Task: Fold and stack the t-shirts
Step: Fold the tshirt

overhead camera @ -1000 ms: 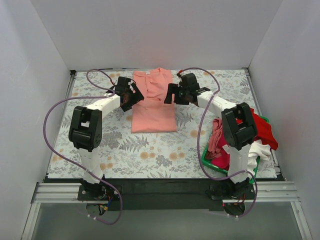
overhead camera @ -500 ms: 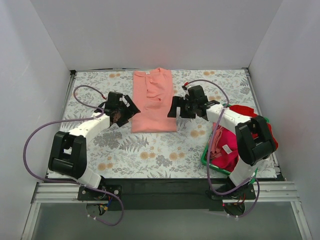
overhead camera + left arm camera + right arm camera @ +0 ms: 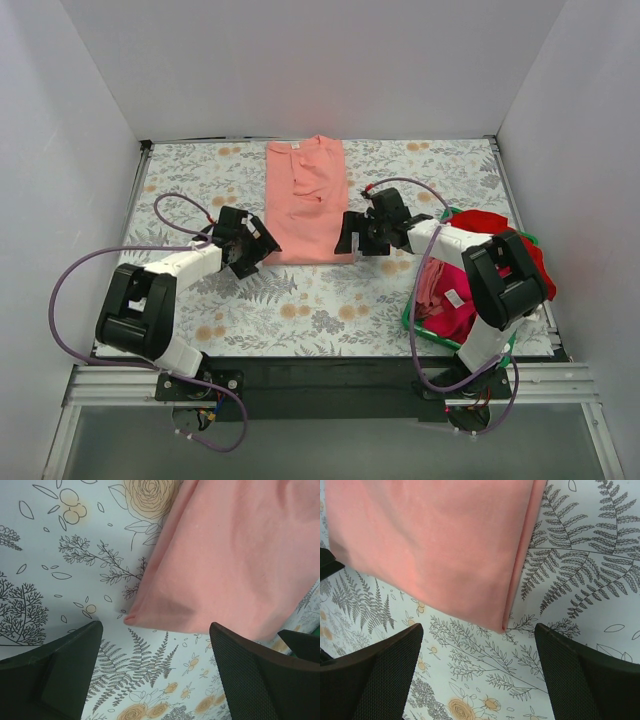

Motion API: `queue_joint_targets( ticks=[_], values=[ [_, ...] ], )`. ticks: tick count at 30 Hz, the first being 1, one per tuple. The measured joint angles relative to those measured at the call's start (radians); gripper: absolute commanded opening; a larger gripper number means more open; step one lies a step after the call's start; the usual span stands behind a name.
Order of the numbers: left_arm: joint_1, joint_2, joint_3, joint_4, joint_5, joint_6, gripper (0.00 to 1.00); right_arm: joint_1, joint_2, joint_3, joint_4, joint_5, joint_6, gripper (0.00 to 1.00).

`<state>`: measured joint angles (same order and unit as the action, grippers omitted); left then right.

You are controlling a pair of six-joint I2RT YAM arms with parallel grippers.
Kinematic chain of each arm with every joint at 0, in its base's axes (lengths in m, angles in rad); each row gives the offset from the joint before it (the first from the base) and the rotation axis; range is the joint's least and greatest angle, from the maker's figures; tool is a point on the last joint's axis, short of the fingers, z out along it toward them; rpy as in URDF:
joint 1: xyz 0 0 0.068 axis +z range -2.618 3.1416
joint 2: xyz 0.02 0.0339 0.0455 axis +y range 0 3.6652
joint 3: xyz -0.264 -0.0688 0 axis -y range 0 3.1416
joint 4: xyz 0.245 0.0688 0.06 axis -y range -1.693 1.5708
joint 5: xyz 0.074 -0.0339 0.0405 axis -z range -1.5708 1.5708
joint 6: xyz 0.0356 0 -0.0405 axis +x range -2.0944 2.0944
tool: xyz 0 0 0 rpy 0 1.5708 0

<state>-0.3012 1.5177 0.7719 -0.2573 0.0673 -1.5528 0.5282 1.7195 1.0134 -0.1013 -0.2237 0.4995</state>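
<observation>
The left end effector (image 3: 155,647) and right end effector (image 3: 477,647) gape wide, empty, each over a hem corner of the pink shirt (image 3: 305,200), a narrow strip at upper centre. Having dropped from mid-shirt a second ago, they seem set for the hem-to-collar fold.

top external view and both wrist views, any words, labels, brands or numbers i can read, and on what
No text can be read in any view.
White tag on the magenta shirt in the green basket: too small to read.
Pale speck at the collar of the salmon-pink t-shirt, perhaps a neck label: too small to read.
Table cover: flower and fern print only, no words.
</observation>
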Motion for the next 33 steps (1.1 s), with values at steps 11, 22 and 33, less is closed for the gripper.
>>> queue_joint_targets(
  ticks=[11, 22, 33],
  values=[
    [0.001, 0.066, 0.012, 0.047, -0.006, -0.003, 0.26, 0.000, 0.053, 0.000, 0.013, 0.003, 0.021, 0.69],
    [0.001, 0.089, 0.006, 0.063, -0.003, -0.006, 0.00, 0.002, 0.057, -0.022, 0.029, -0.018, 0.044, 0.51],
    [0.000, 0.057, -0.038, 0.099, 0.002, -0.012, 0.00, 0.007, 0.068, -0.035, 0.035, 0.001, 0.044, 0.03]
  ],
)
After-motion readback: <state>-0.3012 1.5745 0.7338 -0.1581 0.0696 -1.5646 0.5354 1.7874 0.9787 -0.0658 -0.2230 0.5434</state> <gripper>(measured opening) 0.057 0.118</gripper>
